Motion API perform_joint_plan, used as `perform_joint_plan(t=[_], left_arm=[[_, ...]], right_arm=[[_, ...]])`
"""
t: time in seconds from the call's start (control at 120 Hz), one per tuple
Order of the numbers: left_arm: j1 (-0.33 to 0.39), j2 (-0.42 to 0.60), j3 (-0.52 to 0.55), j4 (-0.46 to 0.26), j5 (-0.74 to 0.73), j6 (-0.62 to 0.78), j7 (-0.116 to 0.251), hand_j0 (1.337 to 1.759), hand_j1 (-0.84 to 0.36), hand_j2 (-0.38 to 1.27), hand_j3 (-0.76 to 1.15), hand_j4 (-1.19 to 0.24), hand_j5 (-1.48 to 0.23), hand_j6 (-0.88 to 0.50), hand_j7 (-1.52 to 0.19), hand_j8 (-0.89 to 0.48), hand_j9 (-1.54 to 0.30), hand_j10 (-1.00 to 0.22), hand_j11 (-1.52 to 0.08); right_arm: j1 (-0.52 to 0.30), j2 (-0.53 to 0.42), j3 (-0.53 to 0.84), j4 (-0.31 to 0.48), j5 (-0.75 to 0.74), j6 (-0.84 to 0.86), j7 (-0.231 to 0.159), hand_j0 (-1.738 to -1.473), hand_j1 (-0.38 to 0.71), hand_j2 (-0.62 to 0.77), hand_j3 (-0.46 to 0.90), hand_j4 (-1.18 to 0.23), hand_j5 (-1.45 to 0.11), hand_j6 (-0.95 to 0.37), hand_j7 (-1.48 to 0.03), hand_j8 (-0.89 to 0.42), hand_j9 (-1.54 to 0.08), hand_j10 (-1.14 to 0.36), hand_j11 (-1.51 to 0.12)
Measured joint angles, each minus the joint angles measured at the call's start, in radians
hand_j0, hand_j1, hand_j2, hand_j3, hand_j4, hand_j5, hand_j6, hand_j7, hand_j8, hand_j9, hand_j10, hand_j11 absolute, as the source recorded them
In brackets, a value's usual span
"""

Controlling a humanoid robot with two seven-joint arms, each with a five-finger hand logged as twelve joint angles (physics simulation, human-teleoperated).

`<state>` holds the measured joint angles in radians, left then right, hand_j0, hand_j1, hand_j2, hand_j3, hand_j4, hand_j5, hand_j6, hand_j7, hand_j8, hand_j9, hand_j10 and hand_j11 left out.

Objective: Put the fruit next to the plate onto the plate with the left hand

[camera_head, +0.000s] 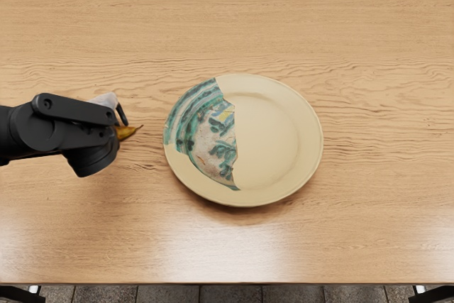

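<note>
A cream plate (273,140) with a green and blue pattern on its left part lies at the table's middle. Left of it, a yellow-brown fruit (129,131) shows only as a pointed tip, likely a banana end; the rest is hidden under my left hand (106,122). The dark left arm comes in from the left edge and the hand sits over the fruit, a short gap away from the plate's left rim. A pale finger and a dark one show above the fruit. Whether the hand is closed around the fruit is hidden from this view.
The wooden table (355,40) stretches wide around the plate, with its front edge near the bottom of the view. A dark wall runs behind the far edge.
</note>
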<state>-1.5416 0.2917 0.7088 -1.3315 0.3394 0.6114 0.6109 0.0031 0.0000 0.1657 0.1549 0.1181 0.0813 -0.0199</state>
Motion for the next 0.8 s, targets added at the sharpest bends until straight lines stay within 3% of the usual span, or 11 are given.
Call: perform_joint_plan(t=[0.342, 0.483, 0.8], left_arm=[[-0.018, -0.008, -0.057, -0.007, 0.001, -0.001, 0.000, 1.653, -0.36, 0.51, 0.00, -0.78, -1.03, -0.53, -1.02, -0.52, -1.03, -0.64, -1.04], [-0.042, -0.016, -0.103, -0.008, 0.001, -0.001, 0.001, 1.653, -0.28, 0.36, 0.00, -0.79, -1.07, -0.57, -1.05, -0.52, -1.05, -0.66, -1.06], [-0.124, -0.018, -0.157, -0.024, -0.006, -0.001, 0.001, 1.653, -0.26, 0.36, 0.00, -0.82, -1.12, -0.58, -1.09, -0.52, -1.09, -0.65, -1.10]], right_arm=[[0.000, 0.000, -0.001, 0.000, 0.000, 0.000, 0.000, -1.658, -0.31, -0.01, 0.00, -0.03, -0.04, -0.03, -0.04, -0.03, -0.04, -0.03, -0.04], [0.000, 0.000, -0.001, 0.000, 0.000, 0.000, 0.000, -1.658, -0.31, -0.01, 0.00, -0.03, -0.04, -0.03, -0.04, -0.03, -0.04, -0.03, -0.04], [0.000, 0.000, -0.003, 0.000, 0.000, 0.000, 0.000, -1.658, -0.31, -0.01, 0.00, -0.03, -0.04, -0.03, -0.04, -0.03, -0.04, -0.03, -0.04]])
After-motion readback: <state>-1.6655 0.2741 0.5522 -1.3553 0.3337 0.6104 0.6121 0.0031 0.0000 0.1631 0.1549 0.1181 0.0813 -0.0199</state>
